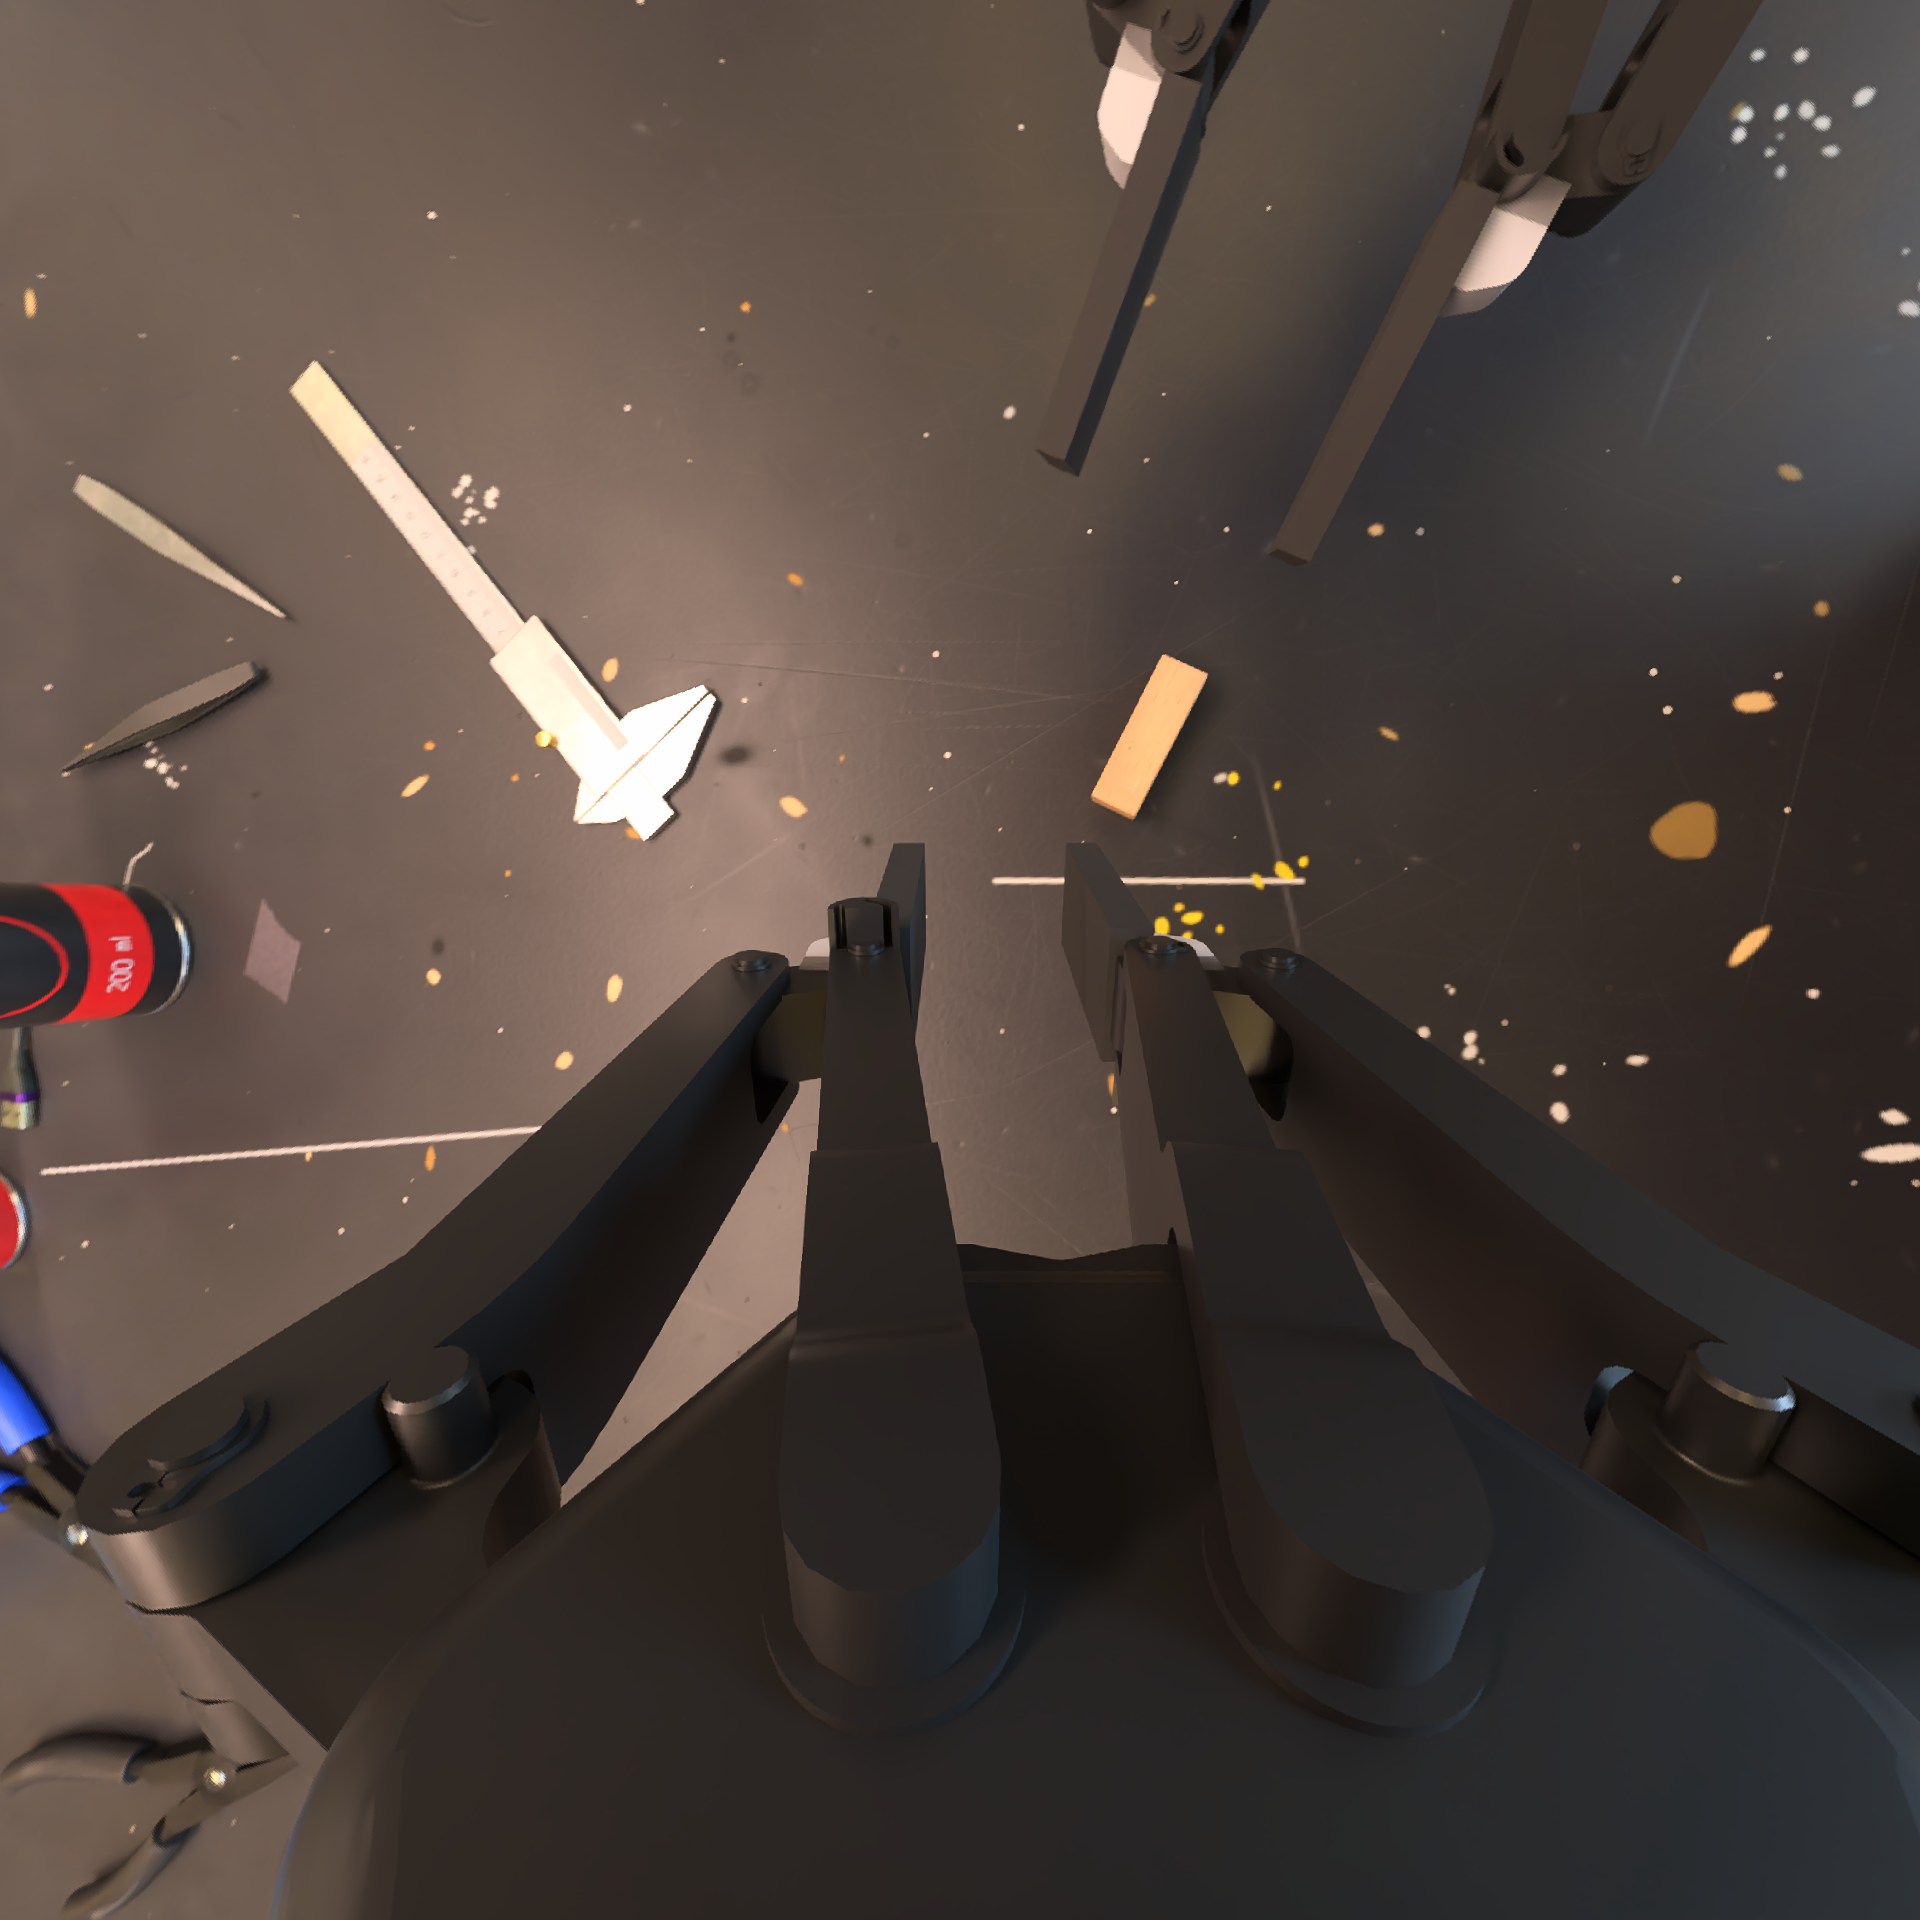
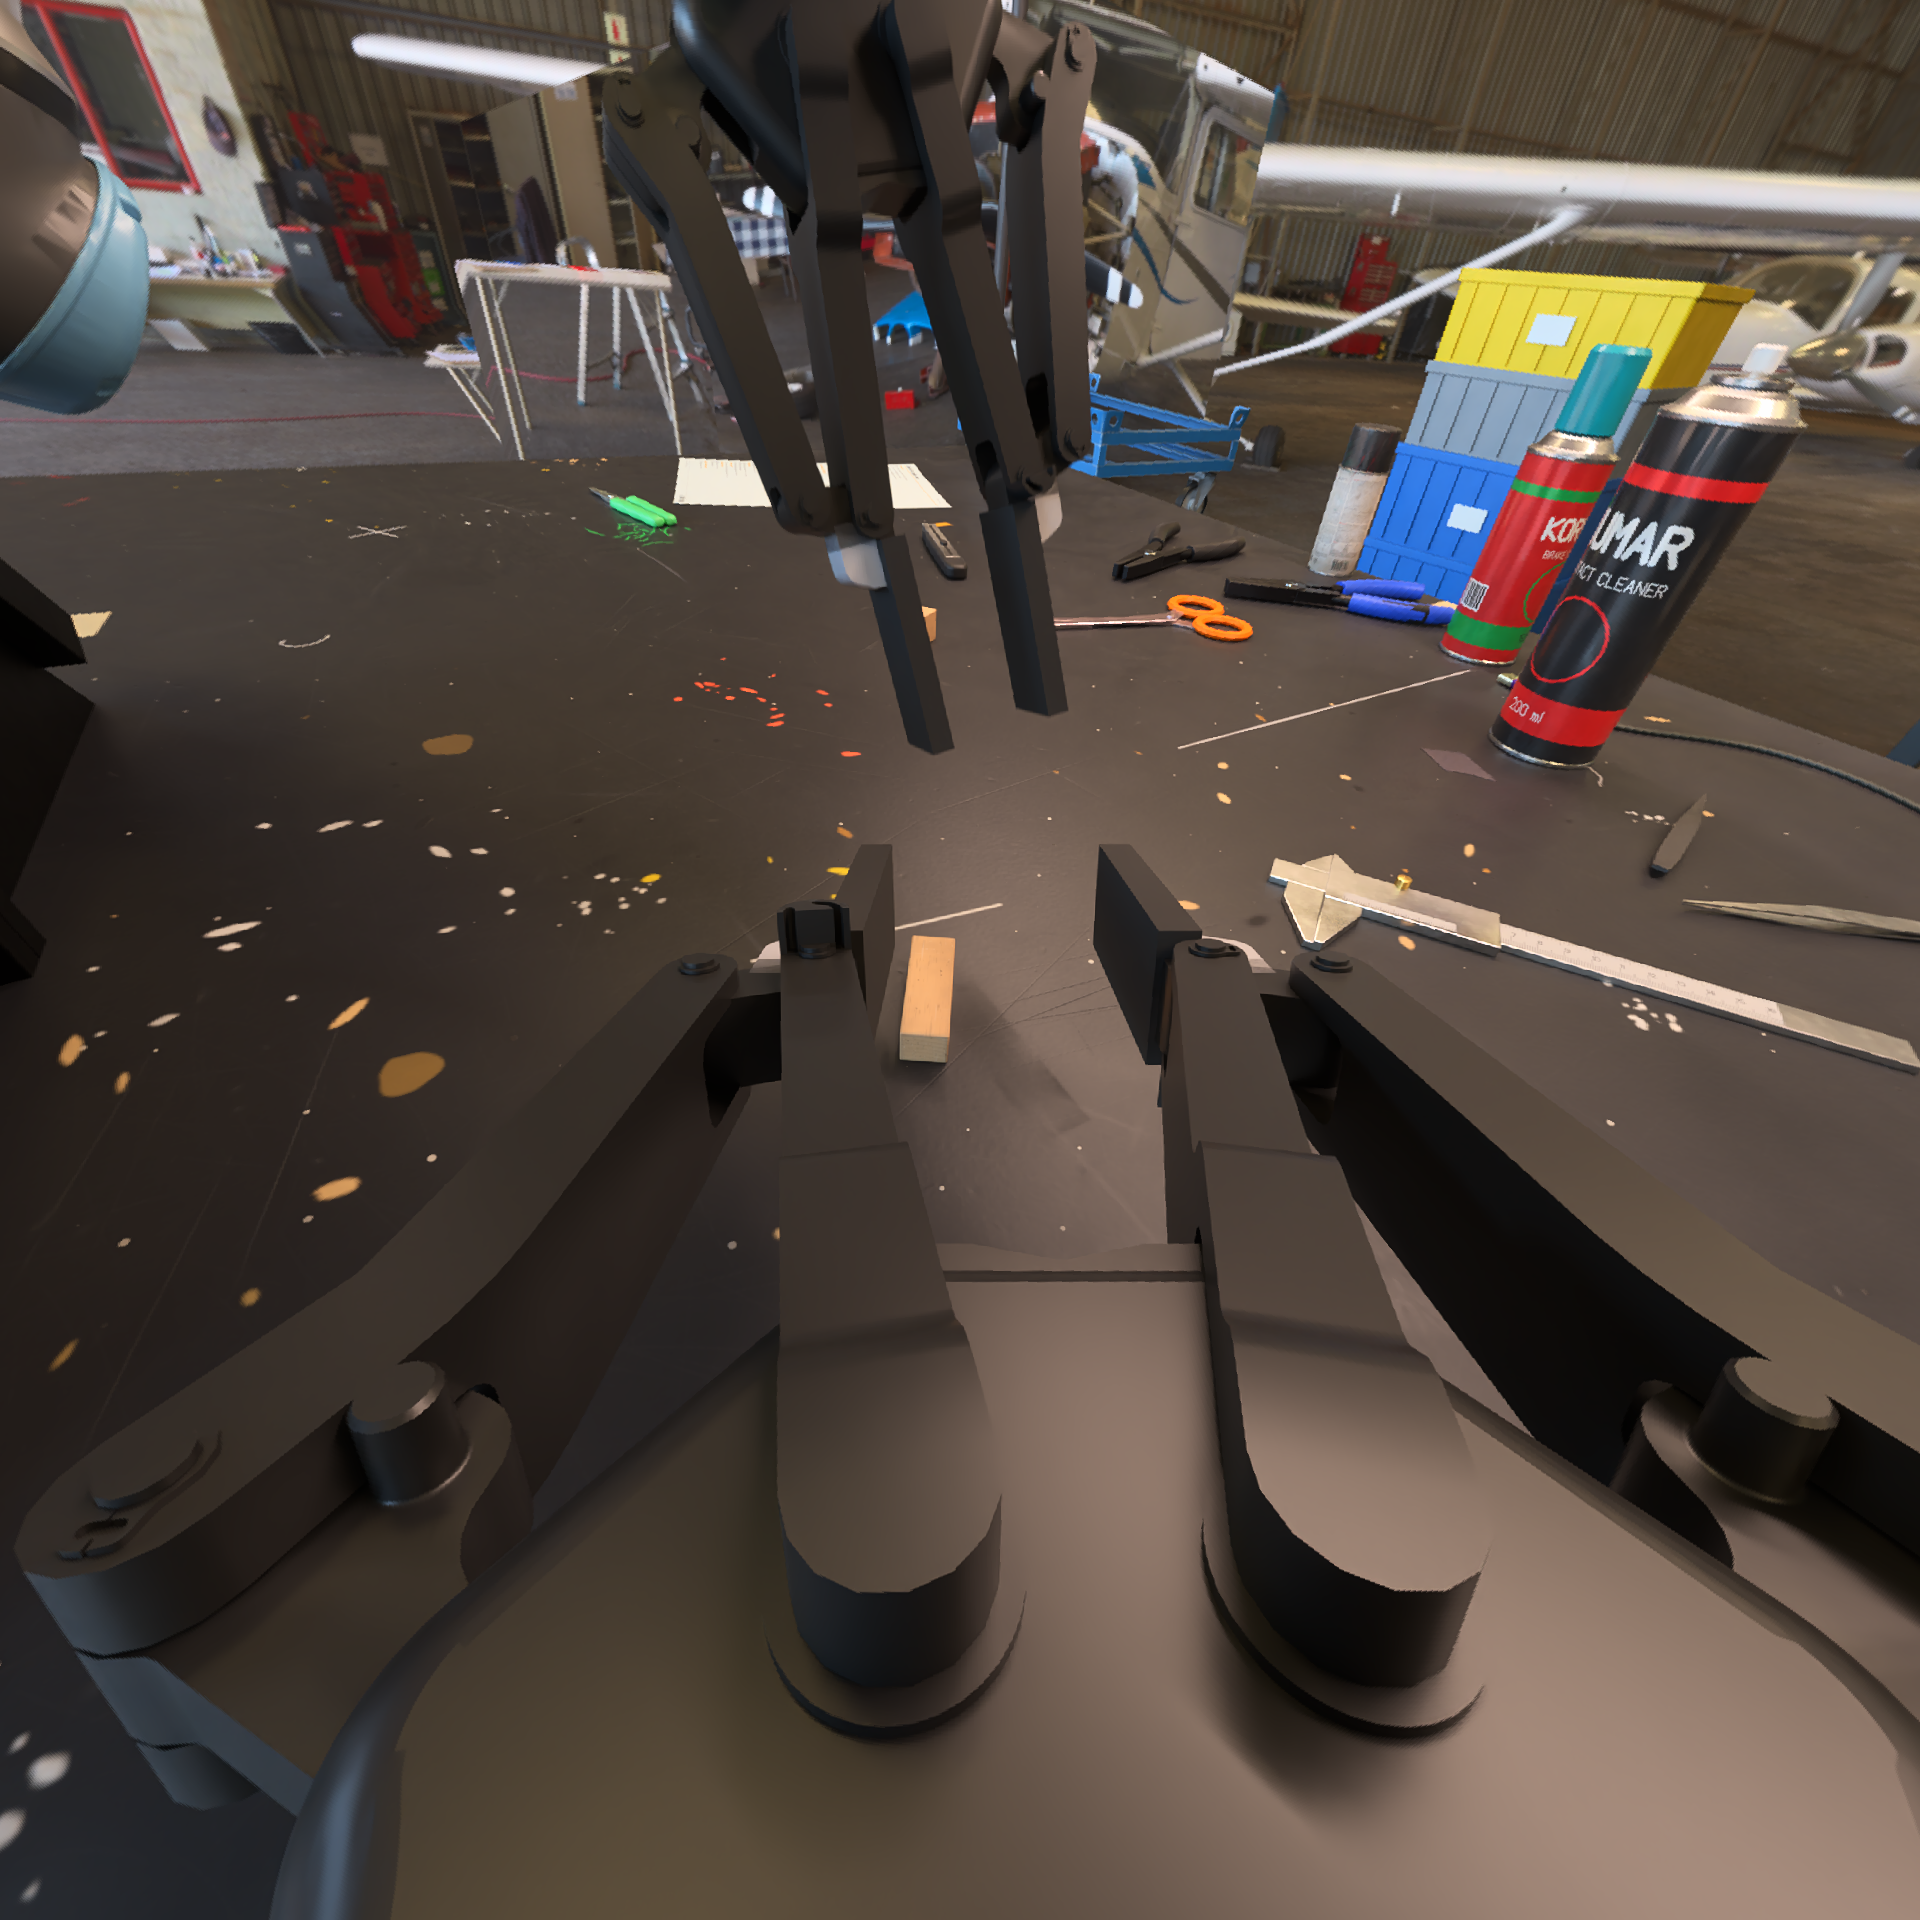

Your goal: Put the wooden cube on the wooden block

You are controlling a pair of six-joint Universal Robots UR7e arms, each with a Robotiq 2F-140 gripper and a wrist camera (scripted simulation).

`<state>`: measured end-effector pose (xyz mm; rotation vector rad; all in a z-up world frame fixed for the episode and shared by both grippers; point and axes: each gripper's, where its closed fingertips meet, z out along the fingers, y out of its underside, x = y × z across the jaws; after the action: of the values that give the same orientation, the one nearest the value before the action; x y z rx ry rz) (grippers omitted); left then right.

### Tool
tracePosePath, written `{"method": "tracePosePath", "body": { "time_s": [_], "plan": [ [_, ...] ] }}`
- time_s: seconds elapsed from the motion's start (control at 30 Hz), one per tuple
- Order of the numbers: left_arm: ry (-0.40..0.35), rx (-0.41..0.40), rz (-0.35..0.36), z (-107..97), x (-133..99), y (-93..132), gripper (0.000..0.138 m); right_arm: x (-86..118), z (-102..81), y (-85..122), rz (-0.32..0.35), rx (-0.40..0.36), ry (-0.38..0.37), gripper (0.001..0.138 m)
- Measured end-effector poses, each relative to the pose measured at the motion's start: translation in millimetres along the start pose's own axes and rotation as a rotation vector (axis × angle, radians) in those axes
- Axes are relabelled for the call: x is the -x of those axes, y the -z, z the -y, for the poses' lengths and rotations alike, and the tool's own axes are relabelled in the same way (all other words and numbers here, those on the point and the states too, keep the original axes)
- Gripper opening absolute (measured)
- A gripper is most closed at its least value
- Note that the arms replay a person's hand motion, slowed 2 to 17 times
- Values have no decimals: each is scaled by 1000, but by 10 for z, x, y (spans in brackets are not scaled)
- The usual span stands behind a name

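The wooden block (image 1: pixel 1148 736) is a pale oblong lying flat on the dark table. In the right wrist view the wooden block (image 2: pixel 927 997) lies between my right gripper's fingers, close to the left one. My right gripper (image 2: pixel 997 883) is open, empty and just above the table. My left gripper (image 1: pixel 995 883) is open and empty, hovering short of the block. It also shows in the right wrist view (image 2: pixel 985 724), pointing down. A small wooden cube (image 2: pixel 928 621) peeks out behind its finger, mostly hidden. The right gripper (image 1: pixel 1174 506) hangs beyond the block.
A metal caliper (image 1: pixel 540 665) lies left of the block and also shows in the right wrist view (image 2: pixel 1455 914). Two spray cans (image 2: pixel 1642 561), orange scissors (image 2: pixel 1205 618), pliers (image 2: pixel 1174 551), blue-handled pliers (image 2: pixel 1351 597), tweezers (image 2: pixel 1808 916) and stacked crates (image 2: pixel 1558 364) stand to the far right.
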<state>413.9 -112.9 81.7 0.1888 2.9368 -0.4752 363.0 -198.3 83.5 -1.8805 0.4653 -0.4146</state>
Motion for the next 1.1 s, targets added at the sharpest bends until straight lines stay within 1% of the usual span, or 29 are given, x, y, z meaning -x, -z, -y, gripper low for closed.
{"method": "tracePosePath", "body": {
  "time_s": [0.13,0.33,0.5,0.63,0.77,0.87,1.1],
  "plan": [
    [28,-14,43,-122,129,198,36,-1,2,0,1,-1,-3,52],
    [95,-23,117,-404,369,531,37,3,1,-2,4,-1,-4,52],
    [170,-17,171,-714,562,762,37,5,-3,-8,5,2,-3,52],
    [234,7,203,-1014,693,894,37,7,-5,-12,7,3,-5,52],
    [308,42,227,-1347,805,966,37,8,-6,-16,10,3,-8,52],
    [373,71,226,-1604,856,970,37,9,-10,-20,12,5,-10,52],
    [513,138,201,-2179,915,843,38,13,-20,-32,14,10,-10,52]
  ]
}}
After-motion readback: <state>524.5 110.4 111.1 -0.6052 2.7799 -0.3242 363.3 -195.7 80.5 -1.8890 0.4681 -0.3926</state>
